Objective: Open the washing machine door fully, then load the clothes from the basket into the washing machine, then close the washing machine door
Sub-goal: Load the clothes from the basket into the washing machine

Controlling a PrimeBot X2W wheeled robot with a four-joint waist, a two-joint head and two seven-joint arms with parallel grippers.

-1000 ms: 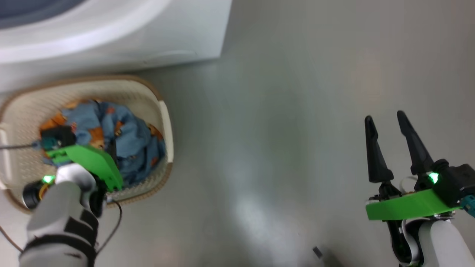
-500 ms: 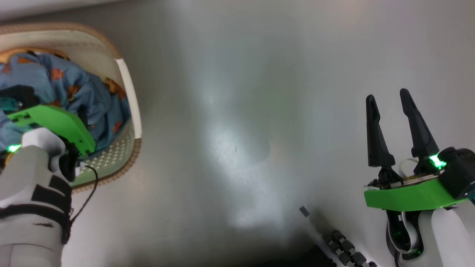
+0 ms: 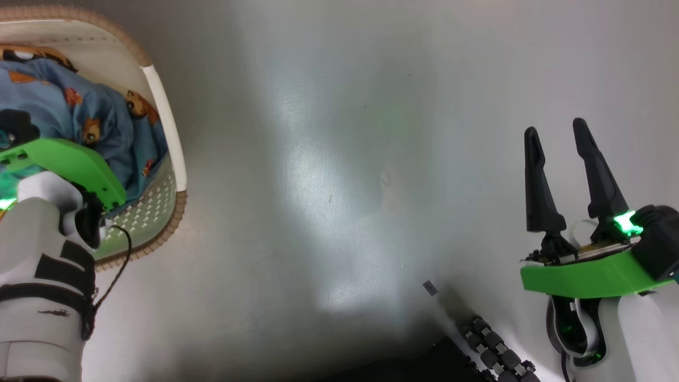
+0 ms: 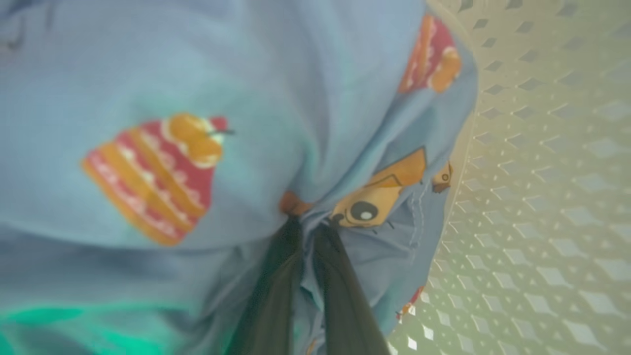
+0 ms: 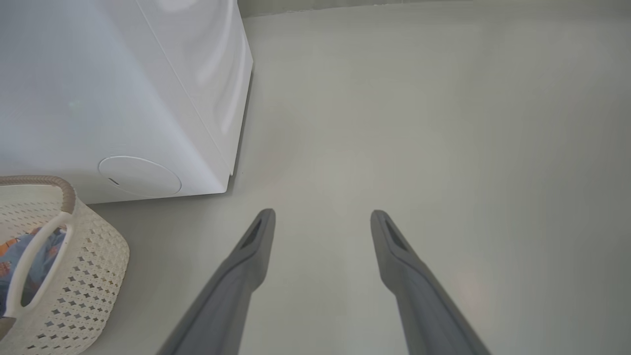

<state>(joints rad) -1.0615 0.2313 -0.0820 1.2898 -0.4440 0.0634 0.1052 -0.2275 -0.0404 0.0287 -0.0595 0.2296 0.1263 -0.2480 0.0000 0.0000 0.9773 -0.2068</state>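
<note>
You're in the loading step. Your left gripper (image 4: 308,224) is pinched narrow on a fold of the clothes (image 4: 162,69), down inside the basket (image 4: 542,172), whose perforated wall stands just to its right in the wrist view. Your right gripper (image 3: 555,129) hangs wide and empty over the floor (image 3: 339,159), with the washer (image 5: 123,93) ahead and to its left (whether its door stands fully open I can't tell). Next, I'd judge, lift straight up until the cloth clears the basket, then carry it to the washer, watching for trailing fabric.

No legible text, numbers, brands anywhere; clothes (image 4: 148,64) print: pictures only, no lettering.
</note>
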